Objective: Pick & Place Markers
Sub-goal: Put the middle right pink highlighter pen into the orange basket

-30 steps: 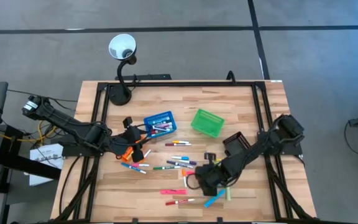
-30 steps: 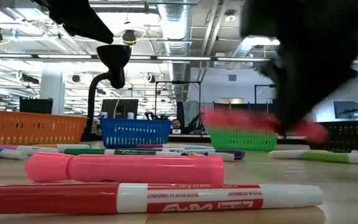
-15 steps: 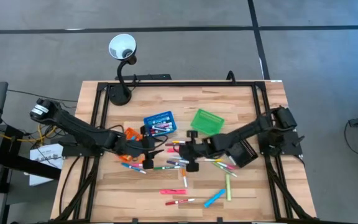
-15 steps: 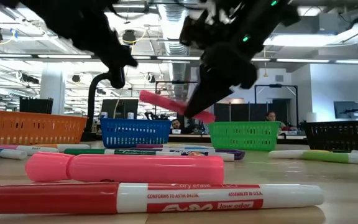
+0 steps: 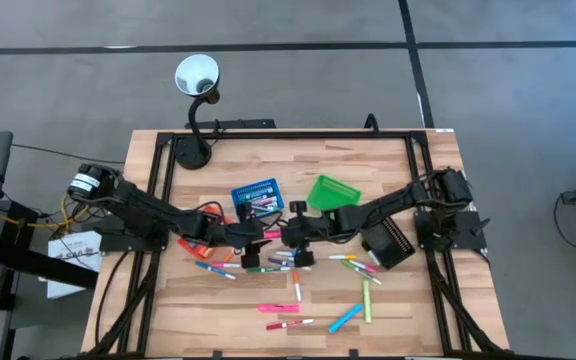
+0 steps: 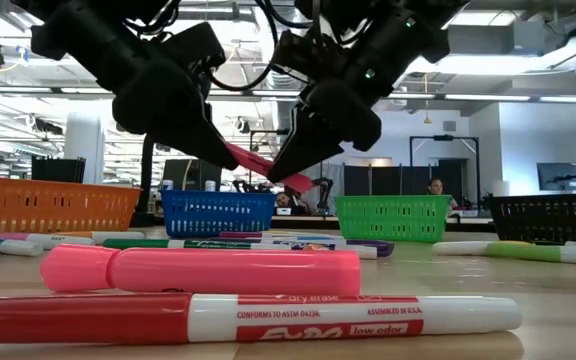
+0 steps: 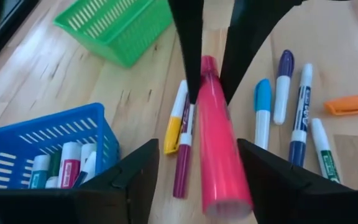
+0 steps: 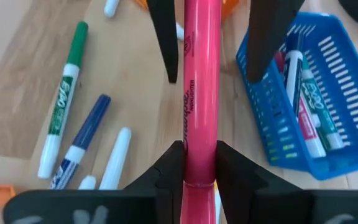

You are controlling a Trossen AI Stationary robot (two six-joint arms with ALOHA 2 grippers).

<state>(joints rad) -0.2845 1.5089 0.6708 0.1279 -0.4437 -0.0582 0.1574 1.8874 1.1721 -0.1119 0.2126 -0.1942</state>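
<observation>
Pink marker (image 6: 268,165): held clear of the worktop (image 5: 408,310), pinched at one end by the right gripper (image 5: 286,235). Left gripper (image 5: 260,238): fingers spread either side of the marker's free end, not touching. Beneath and around: loose markers (image 5: 293,262) scattered on the wood. Blue basket (image 5: 256,197), holding several markers, just beside the meeting point; green basket (image 5: 331,195) near; black basket (image 5: 388,240) under the right arm; orange basket (image 6: 48,205) behind the left arm.

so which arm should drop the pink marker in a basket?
Probably the left: its open claw straddles the pink marker nearest the blue basket. The right claw holds its end.
</observation>
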